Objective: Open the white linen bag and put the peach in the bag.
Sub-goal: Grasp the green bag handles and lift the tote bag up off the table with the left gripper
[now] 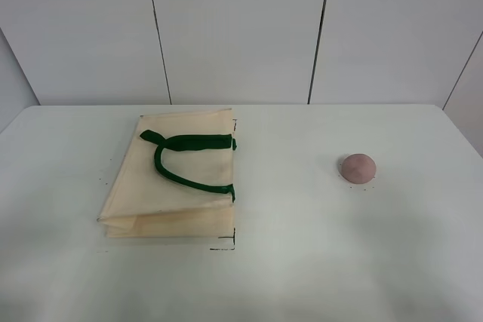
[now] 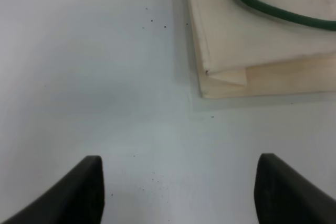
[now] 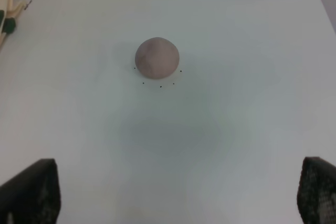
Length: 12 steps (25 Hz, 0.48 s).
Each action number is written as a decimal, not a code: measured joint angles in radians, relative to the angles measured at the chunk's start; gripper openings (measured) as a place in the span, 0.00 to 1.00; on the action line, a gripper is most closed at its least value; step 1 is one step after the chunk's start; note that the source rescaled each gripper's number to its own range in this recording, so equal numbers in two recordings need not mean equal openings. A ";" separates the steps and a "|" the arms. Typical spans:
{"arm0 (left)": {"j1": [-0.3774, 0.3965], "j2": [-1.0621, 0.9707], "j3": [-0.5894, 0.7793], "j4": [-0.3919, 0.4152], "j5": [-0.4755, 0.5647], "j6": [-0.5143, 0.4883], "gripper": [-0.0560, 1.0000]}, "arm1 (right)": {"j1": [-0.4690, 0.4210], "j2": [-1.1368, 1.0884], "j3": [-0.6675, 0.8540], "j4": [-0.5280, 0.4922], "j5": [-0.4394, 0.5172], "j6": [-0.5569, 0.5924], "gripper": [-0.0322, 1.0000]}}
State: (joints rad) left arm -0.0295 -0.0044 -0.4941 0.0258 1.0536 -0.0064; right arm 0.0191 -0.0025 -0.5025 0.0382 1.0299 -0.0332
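Note:
The white linen bag [image 1: 170, 179] lies flat and folded on the table, left of centre, with its dark green strap handle [image 1: 189, 157] looped on top. The peach [image 1: 358, 167] sits alone on the right side of the table. Neither arm shows in the exterior high view. In the left wrist view the bag's corner [image 2: 247, 35] lies ahead of my left gripper [image 2: 178, 192], which is open over bare table. In the right wrist view the peach [image 3: 157, 56] lies ahead of my right gripper [image 3: 178, 195], which is open wide and empty.
The white table [image 1: 302, 262] has small black marks by the bag's corners [image 1: 225, 246] and around the peach. A panelled white wall [image 1: 241, 28] stands behind the table's far edge.

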 joint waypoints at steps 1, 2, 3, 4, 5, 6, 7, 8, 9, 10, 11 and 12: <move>0.000 0.000 0.000 0.000 0.000 0.000 0.87 | 0.000 0.000 0.000 0.000 0.000 0.000 1.00; 0.000 0.000 0.000 0.000 0.000 0.000 0.87 | 0.000 0.000 0.000 0.000 0.000 0.000 1.00; 0.000 0.000 0.000 0.000 0.000 0.000 0.87 | 0.000 0.000 0.000 0.000 0.000 0.000 1.00; 0.000 0.000 0.000 0.000 0.000 0.000 0.87 | 0.000 0.000 0.000 0.000 0.000 0.000 1.00; 0.000 0.000 0.000 0.000 0.000 0.000 0.87 | 0.000 0.000 0.000 0.000 0.000 0.000 1.00; 0.000 0.000 0.000 0.000 0.000 0.000 0.87 | 0.000 0.000 0.000 0.000 0.000 0.000 1.00; 0.000 0.000 0.000 0.000 0.000 0.000 0.87 | 0.000 0.000 0.000 0.000 0.000 0.000 1.00; 0.000 0.000 0.000 0.000 0.000 0.000 0.87 | 0.000 0.000 0.000 0.000 0.000 0.000 1.00; 0.000 0.000 0.000 0.000 0.000 0.000 0.87 | 0.000 0.000 0.000 0.000 0.000 0.000 1.00; 0.000 0.000 0.000 0.001 0.000 0.000 0.87 | 0.000 0.000 0.000 0.000 0.000 0.000 1.00; 0.000 0.000 -0.006 0.001 0.000 0.000 0.87 | 0.000 0.000 0.000 0.000 0.000 0.000 1.00; 0.000 0.013 -0.020 0.001 0.000 0.000 0.87 | 0.000 0.000 0.000 0.000 0.000 0.000 1.00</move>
State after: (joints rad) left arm -0.0295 0.0082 -0.5140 0.0267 1.0536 -0.0064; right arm 0.0191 -0.0025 -0.5025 0.0382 1.0299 -0.0332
